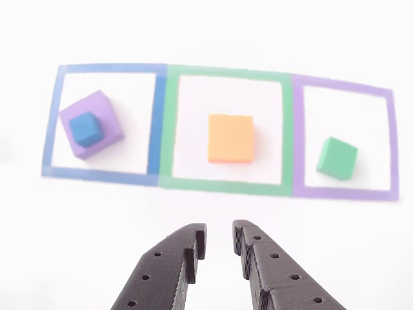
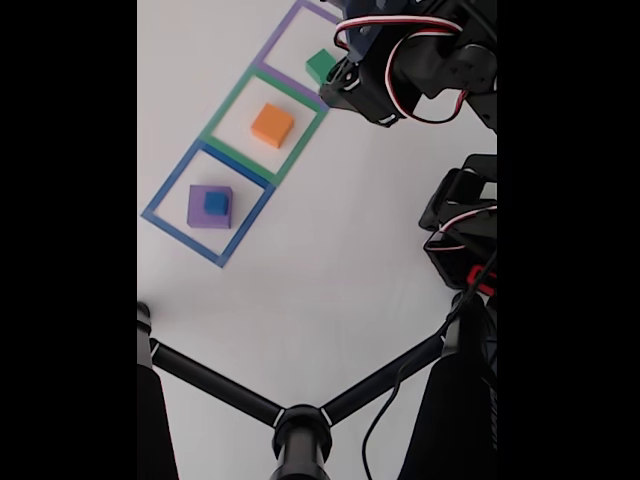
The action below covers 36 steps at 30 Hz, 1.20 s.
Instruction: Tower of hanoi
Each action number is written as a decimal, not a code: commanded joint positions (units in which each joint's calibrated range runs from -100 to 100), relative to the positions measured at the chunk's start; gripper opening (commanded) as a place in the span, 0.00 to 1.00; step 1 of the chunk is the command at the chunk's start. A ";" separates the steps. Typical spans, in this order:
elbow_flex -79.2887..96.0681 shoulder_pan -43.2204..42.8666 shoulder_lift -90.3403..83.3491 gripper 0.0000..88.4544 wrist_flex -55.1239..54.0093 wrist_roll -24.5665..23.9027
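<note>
In the other view the gripper (image 1: 219, 240) hangs parted and empty, near. Blue cube (image 1: 86, 128) sits on the purple slab (image 1: 103, 106) far left, orange block (image 1: 230, 138) centre, green block (image 1: 337, 158) right

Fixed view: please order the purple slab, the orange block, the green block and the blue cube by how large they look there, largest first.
1. purple slab
2. orange block
3. green block, partly hidden by the arm, so its rank against the cube is unsure
4. blue cube, sitting on the slab
</note>
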<state>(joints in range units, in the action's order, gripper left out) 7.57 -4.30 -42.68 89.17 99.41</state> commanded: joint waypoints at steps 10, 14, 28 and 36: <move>-2.57 -12.10 1.86 0.00 -2.20 0.59; -1.84 -14.78 2.35 0.00 -3.58 0.59; 37.16 -13.06 -6.94 0.26 -40.26 0.59; 53.52 -14.30 -10.33 0.38 -57.34 0.59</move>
<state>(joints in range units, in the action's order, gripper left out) 55.79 -17.89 -50.36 41.17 99.41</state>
